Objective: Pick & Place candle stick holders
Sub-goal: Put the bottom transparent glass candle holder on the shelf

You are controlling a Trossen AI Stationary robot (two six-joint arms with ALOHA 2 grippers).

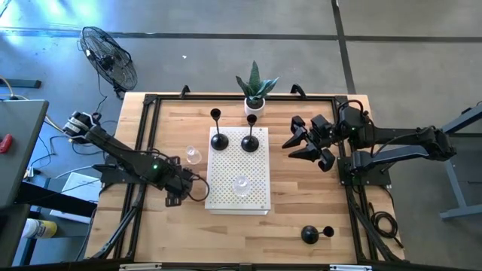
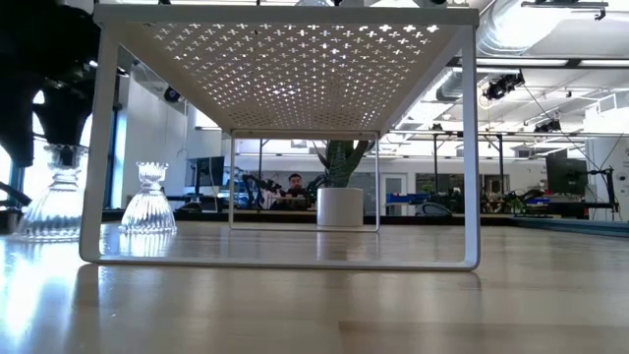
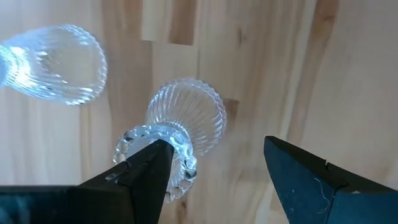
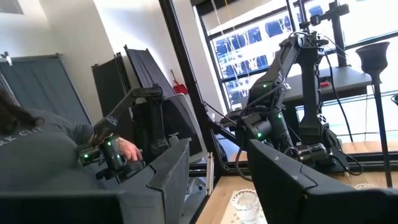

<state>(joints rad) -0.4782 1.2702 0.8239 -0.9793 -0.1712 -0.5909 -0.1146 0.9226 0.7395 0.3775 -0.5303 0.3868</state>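
My left gripper [image 3: 214, 165] hung with jaws wide over a clear glass holder [image 3: 185, 121] standing on the table [image 1: 294, 188] beside the white rack [image 1: 256, 199]; I judged centring before closing mattered.

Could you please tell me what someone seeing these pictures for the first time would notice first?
Most striking is the white perforated stand at the table's middle, with two black candle holders upright on its far end and a clear glass one nearer its middle. Beside its left edge, the left gripper hangs open over another clear glass holder. The right gripper waits open, right of the stand, and a third black holder stands upright near the front edge.
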